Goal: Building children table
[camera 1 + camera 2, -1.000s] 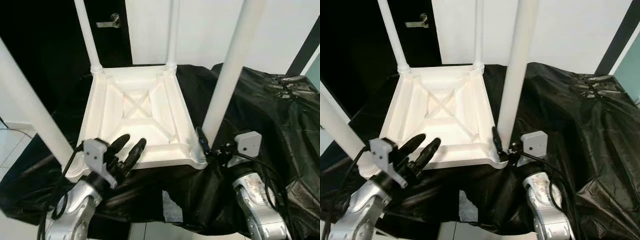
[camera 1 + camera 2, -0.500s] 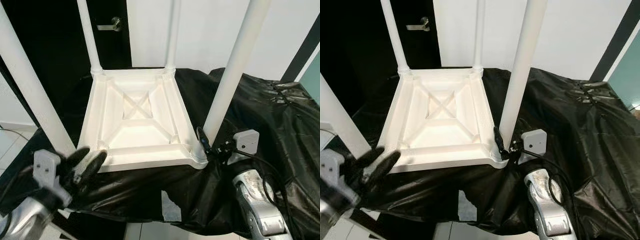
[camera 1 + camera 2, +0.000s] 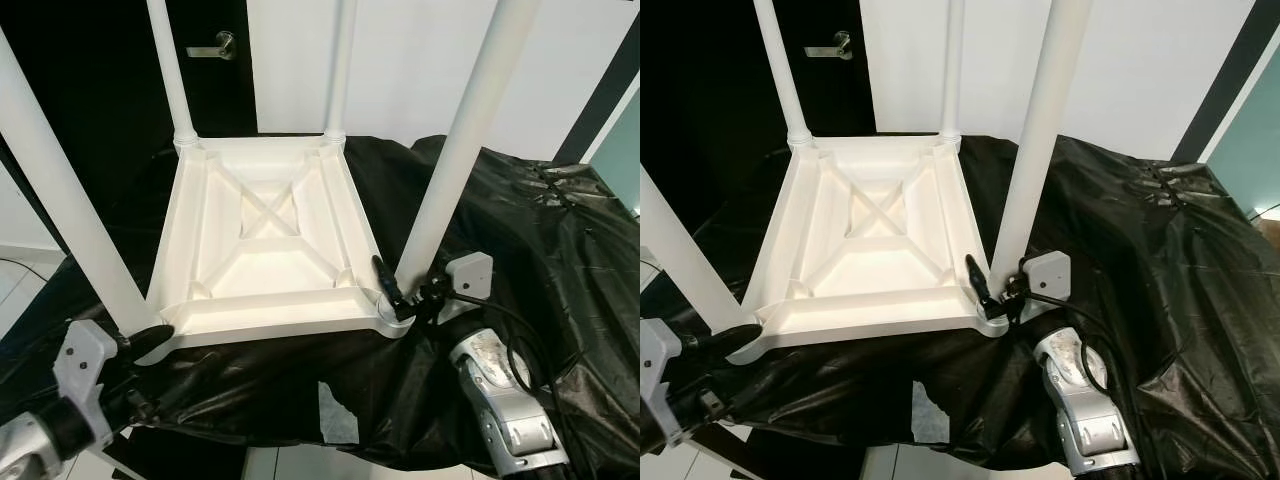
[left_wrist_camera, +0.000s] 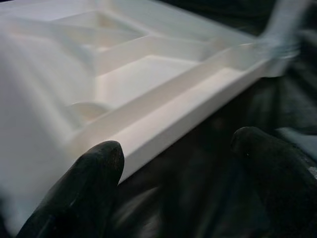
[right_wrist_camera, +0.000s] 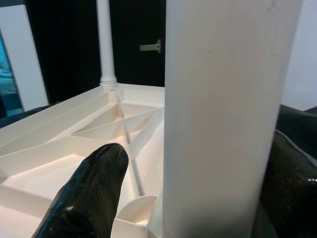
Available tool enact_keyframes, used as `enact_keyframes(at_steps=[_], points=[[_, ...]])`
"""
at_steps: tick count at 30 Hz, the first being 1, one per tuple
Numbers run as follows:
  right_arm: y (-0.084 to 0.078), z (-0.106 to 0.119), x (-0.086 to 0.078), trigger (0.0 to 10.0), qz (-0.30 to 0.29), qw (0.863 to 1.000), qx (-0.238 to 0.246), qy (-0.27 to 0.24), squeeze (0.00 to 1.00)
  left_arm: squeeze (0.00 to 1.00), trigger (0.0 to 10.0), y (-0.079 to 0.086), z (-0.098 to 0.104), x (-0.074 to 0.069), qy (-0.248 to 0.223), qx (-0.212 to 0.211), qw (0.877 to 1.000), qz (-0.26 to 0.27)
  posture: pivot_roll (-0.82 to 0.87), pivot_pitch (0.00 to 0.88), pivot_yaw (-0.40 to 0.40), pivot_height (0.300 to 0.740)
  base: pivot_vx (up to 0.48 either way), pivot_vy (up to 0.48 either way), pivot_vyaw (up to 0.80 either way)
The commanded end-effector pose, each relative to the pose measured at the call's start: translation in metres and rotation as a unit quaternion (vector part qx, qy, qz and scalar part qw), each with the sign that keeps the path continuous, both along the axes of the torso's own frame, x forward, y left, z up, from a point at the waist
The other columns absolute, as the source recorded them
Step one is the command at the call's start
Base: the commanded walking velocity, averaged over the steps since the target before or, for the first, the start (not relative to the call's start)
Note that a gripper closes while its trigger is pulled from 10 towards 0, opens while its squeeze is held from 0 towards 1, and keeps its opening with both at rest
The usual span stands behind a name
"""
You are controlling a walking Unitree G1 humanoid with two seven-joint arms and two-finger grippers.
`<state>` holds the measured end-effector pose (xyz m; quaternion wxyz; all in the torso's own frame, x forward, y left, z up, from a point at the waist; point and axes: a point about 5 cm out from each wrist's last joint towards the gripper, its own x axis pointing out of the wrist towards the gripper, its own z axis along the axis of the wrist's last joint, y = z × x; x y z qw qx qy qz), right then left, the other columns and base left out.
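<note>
White kids' table (image 3: pixel 265 245) lies upside down on a black sheet (image 3: pixel 520 230) over the surface, four legs up. Right pincer (image 3: pixel 392 297) sits at the near-right leg (image 3: pixel 450 170), fingers (image 5: pixel 91 188) either side of it, open around it. Left pincer (image 4: pixel 178 168) hangs w/ fingers spread just off the table's near-left corner, gripping nothing. Dark door w/ handle (image 3: pixel 212 42) behind.
</note>
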<state>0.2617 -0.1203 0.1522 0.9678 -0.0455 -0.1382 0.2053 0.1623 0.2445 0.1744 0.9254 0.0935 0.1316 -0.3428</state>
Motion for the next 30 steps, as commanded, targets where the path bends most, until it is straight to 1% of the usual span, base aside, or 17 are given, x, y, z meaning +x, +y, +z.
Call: enact_keyframes(at_steps=[1, 2, 4, 5, 7, 12, 15, 18, 21, 22, 23, 25, 26, 27, 28, 29, 30], points=[[0.003, -0.003, 0.001, 10.0, 0.016, 1.0, 0.003, 0.013, 0.0, 0.0, 10.0, 0.0, 0.005, -0.004, 0.008, 0.013, 1.0, -0.027, 0.11, 0.0, -0.074, 0.74, 0.0, 0.0, 0.0], [0.003, -0.003, 0.001, 10.0, 0.016, 1.0, 0.003, 0.013, 0.0, 0.0, 10.0, 0.0, 0.005, -0.004, 0.008, 0.013, 1.0, -0.027, 0.11, 0.0, -0.074, 0.74, 0.0, 0.0, 0.0], [0.003, -0.004, 0.003, 10.0, 0.015, 1.0, 0.007, 0.016, 0.0, 0.0, 10.0, 0.011, 0.008, -0.006, 0.017, 0.035, 0.999, -0.012, 0.11, 0.0, -0.074, 0.74, 0.0, 0.0, 0.0], [0.003, -0.004, 0.003, 10.0, 0.015, 1.0, 0.007, 0.016, 0.0, 0.0, 10.0, 0.011, 0.008, -0.006, 0.017, 0.035, 0.999, -0.012, 0.11, 0.0, -0.074, 0.74, 0.0, 0.0, 0.0], [0.003, -0.004, 0.003, 10.0, 0.018, 1.0, 0.01, 0.018, 0.0, 0.0, 10.0, 0.017, 0.009, -0.007, 0.024, 0.041, 0.999, -0.001, 0.12, 0.0, -0.074, 0.74, 0.0, 0.0, 0.0], [0.003, -0.004, 0.004, 10.0, 0.017, 1.0, 0.01, 0.017, 0.0, 0.0, 10.0, 0.017, 0.009, -0.009, 0.03, 0.043, 0.999, -0.002, 0.12, 0.0, -0.075, 0.74, 0.0, 0.0, 0.0], [0.001, -0.004, 0.004, 10.0, 0.012, 1.0, 0.009, 0.017, 0.0, 0.0, 10.0, 0.018, 0.007, -0.01, 0.034, 0.04, 0.999, 0.007, 0.12, 0.0, -0.078, 0.74, 0.0, 0.0, 0.0], [0.0, -0.005, 0.003, 10.0, 0.016, 1.0, 0.007, 0.019, 0.0, 0.0, 10.0, 0.022, 0.007, -0.009, 0.032, 0.047, 0.998, 0.023, 0.12, 0.0, -0.082, 0.74, 0.0, 0.0, 0.0], [0.0, -0.006, 0.003, 10.0, 0.017, 1.0, 0.007, 0.02, 0.0, 0.0, 10.0, 0.024, 0.007, -0.009, 0.032, 0.043, 0.998, 0.031, 0.13, 0.0, -0.084, 0.74, 0.0, 0.0, 0.0], [0.001, -0.006, 0.003, 10.0, 0.019, 1.0, 0.006, 0.02, 0.0, 0.33, 10.0, 0.028, 0.008, -0.008, 0.029, 0.036, 0.998, 0.046, 0.13, 0.0, -0.086, 0.74, 0.0, 0.0, 0.0], [0.002, -0.006, 0.003, 10.0, 0.022, 0.999, 0.007, 0.021, 0.0, 1.0, 10.0, 0.03, 0.008, -0.007, 0.027, 0.032, 0.998, 0.056, 0.13, 0.0, -0.089, 0.74, 0.0, 0.0, 0.0], [0.003, -0.006, 0.003, 10.0, 0.026, 0.999, 0.007, 0.022, 0.0, 1.0, 10.0, 0.032, 0.008, -0.006, 0.023, 0.037, 0.997, 0.065, 0.13, 0.0, -0.089, 0.74, 0.0, 0.0, 0.0], [0.005, -0.007, 0.003, 10.0, 0.03, 0.999, 0.006, 0.023, 0.0, 1.0, 10.0, 0.035, 0.008, -0.005, 0.021, 0.039, 0.996, 0.079, 0.13, 0.0, -0.089, 0.74, 0.0, 0.0, 0.0], [0.005, -0.007, 0.003, 10.0, 0.03, 0.999, 0.006, 0.023, 0.0, 1.0, 10.0, 0.035, 0.008, -0.005, 0.021, 0.039, 0.996, 0.079, 0.13, 0.0, -0.089, 0.74, 0.0, 0.0, 0.0], [0.006, -0.007, 0.003, 10.0, 0.034, 0.999, 0.006, 0.024, 0.0, 1.0, 10.0, 0.037, 0.007, -0.002, 0.012, 0.051, 0.995, 0.09, 0.13, 0.0, -0.089, 0.74, 0.0, 0.0, 0.0], [0.007, -0.006, 0.003, 10.0, 0.041, 0.999, 0.007, 0.026, 0.0, 0.46, 10.0, 0.043, 0.007, 0.003, -0.002, 0.054, 0.991, 0.124, 0.13, 0.0, -0.089, 0.74, 0.0, 0.0, 0.0], [0.008, -0.006, 0.004, 10.0, 0.043, 0.999, 0.007, 0.026, 0.0, 0.46, 10.0, 0.044, 0.008, 0.005, -0.006, 0.055, 0.99, 0.131, 0.13, 0.0, -0.089, 0.74, 0.0, 0.0, 0.0]])
